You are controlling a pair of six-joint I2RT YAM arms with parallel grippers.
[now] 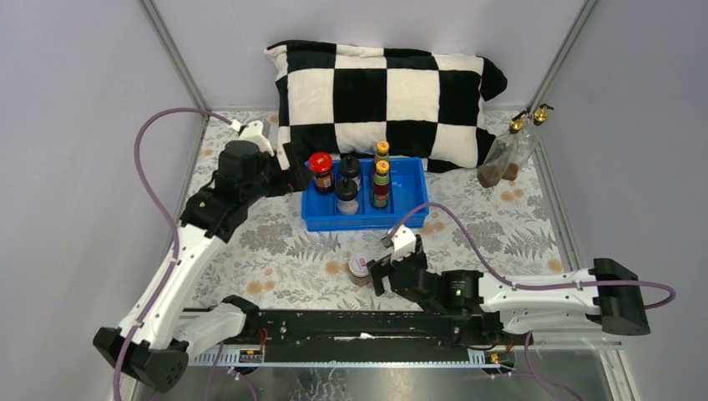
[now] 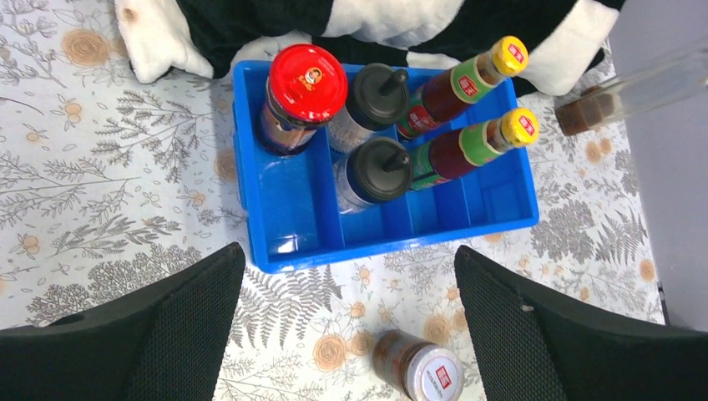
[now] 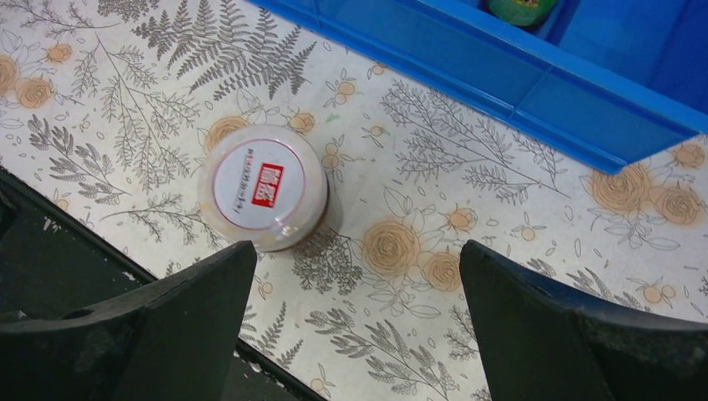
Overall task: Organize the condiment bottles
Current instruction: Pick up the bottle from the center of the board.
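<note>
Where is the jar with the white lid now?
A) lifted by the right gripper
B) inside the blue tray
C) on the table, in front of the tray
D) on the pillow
C: the white-lidded jar stands on the table outside the blue tray; the right gripper beside it is open.

The left arm [image 1: 179, 259] reaches far forward, right arm [image 1: 518, 292] crouches near — left gripper [image 2: 349, 271], right gripper [image 3: 357, 271] both spread wide, empty.

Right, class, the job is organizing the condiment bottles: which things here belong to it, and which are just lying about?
Job: red-lidded jar, white-lidded jar, two black-capped jars, two yellow-capped bottles, two gold-spouted bottles, blue tray.
Lying about: checkered pillow, floral table cover.
</note>
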